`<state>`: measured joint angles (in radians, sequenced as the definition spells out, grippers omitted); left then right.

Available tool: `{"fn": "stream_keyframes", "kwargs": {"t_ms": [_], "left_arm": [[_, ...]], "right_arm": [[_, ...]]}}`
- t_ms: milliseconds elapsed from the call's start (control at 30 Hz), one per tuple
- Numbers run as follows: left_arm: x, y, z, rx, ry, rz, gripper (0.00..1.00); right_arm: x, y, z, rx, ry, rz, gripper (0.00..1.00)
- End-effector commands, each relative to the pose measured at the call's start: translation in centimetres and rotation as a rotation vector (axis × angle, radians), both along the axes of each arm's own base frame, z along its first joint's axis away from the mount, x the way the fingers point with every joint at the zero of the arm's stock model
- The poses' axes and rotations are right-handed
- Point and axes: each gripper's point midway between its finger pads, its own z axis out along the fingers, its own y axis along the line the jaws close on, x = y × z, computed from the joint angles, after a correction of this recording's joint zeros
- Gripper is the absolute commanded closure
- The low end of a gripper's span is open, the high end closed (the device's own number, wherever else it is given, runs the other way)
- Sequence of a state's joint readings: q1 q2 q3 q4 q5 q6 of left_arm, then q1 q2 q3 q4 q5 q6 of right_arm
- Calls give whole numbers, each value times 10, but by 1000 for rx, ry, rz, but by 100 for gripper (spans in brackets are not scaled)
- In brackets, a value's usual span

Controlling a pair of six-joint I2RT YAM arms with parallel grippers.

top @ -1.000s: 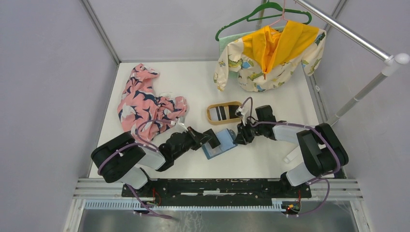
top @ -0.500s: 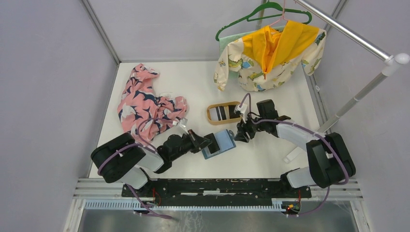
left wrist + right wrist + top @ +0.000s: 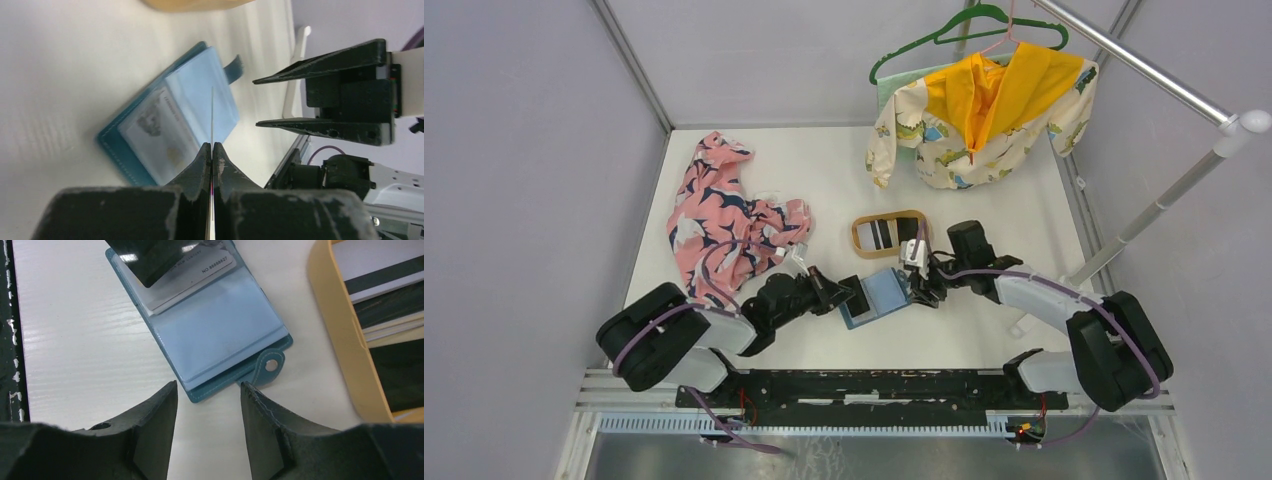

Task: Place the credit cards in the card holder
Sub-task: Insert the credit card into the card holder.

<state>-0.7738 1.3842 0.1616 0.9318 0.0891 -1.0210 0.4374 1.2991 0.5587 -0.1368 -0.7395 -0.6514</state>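
White surface (image 3: 984, 200), grey walls (image 3: 524, 150). Pink garment (image 3: 724, 215) lay far left, hung jacket (image 3: 984, 110) far right, tan tray (image 3: 861, 232) centre. My left pincer (image 3: 212, 150) gripped a credit card (image 3: 152, 262) above the open card holder (image 3: 220, 325); my right pincer (image 3: 207, 390) stood parted.

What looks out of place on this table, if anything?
The pink patterned garment lies crumpled at the left of the table, while the yellow-lined jacket hangs up. The open card holder lies askew to the table edges but looks undamaged.

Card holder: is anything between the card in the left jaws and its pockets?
Nothing visible. The card holder lies open; the black card pinched in the left gripper hangs over the page holding a pale card. The right gripper, jaws open, hovers at the tab end, beside that path.
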Motion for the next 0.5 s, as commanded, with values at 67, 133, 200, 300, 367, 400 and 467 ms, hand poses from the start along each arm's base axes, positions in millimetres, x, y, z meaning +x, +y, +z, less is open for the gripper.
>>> {"fn": "stream_keyframes", "kwargs": {"t_ms": [67, 133, 200, 300, 367, 400, 467], "left_arm": [[9, -11, 11, -127, -1, 24, 98], [10, -13, 8, -146, 13, 29, 98], [10, -14, 6, -170, 22, 32, 98], [10, -16, 4, -217, 43, 37, 98], [9, -15, 0, -245, 64, 48, 98], [9, -14, -1, -263, 72, 56, 98], [7, -11, -8, -283, 101, 72, 98]], "right_arm": [[22, 15, -2, -58, -14, -30, 47], [23, 14, -8, -84, -7, -44, 47], [24, 14, -14, -107, 9, -53, 49], [22, 15, -21, -136, 36, -51, 51], [21, 15, -24, -151, 45, -52, 52], [21, 14, -26, -155, 51, -51, 53], [20, 14, -29, -163, 65, -50, 54]]}}
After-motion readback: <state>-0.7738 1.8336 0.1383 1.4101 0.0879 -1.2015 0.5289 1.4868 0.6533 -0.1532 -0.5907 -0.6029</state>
